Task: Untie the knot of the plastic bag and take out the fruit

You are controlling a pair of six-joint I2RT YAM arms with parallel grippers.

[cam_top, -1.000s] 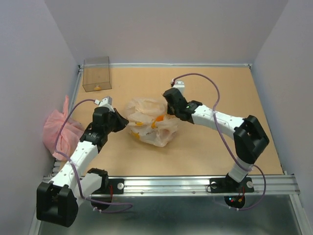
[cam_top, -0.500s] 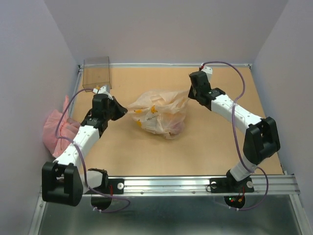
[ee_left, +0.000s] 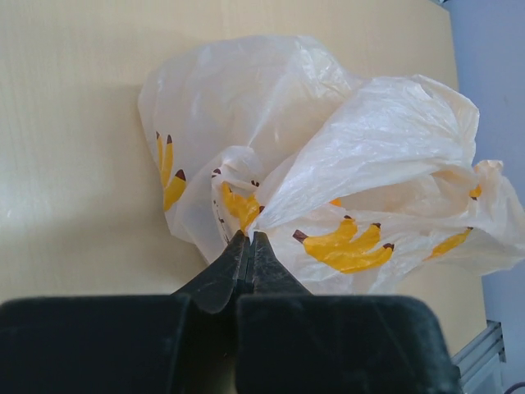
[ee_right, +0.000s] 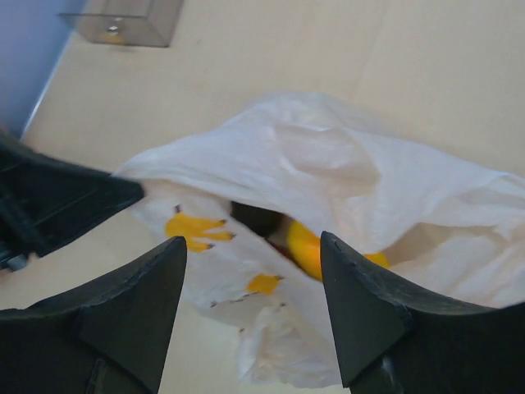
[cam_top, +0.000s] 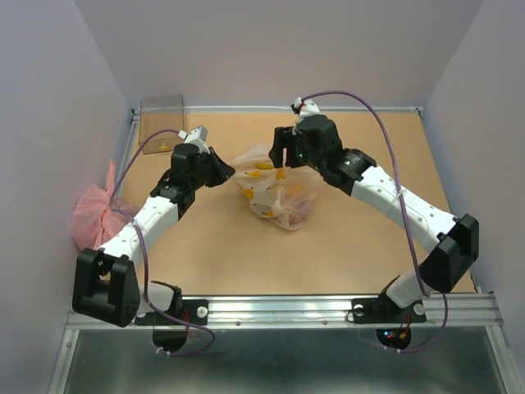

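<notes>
The plastic bag (cam_top: 279, 190), pale and printed with yellow marks, lies mid-table with its left side pulled up. My left gripper (cam_top: 229, 171) is shut on a fold of the bag's film (ee_left: 246, 215) at that left edge. My right gripper (cam_top: 283, 156) hovers open over the bag's top, and nothing is between its fingers (ee_right: 148, 287). Below them the bag (ee_right: 328, 176) gapes, and a yellow fruit (ee_right: 305, 246) shows inside the opening next to something dark. No knot is visible in any view.
A pink crinkled bag (cam_top: 94, 215) lies against the left wall. A clear brownish box (cam_top: 161, 123) stands in the back left corner and also shows as the box (ee_right: 123, 18) in the right wrist view. Walls close in the table on three sides.
The right gripper has let go of the bag, opened, and swung from the back right to above it. The left gripper has moved back and right with its fold, and the bag has bunched narrower.
</notes>
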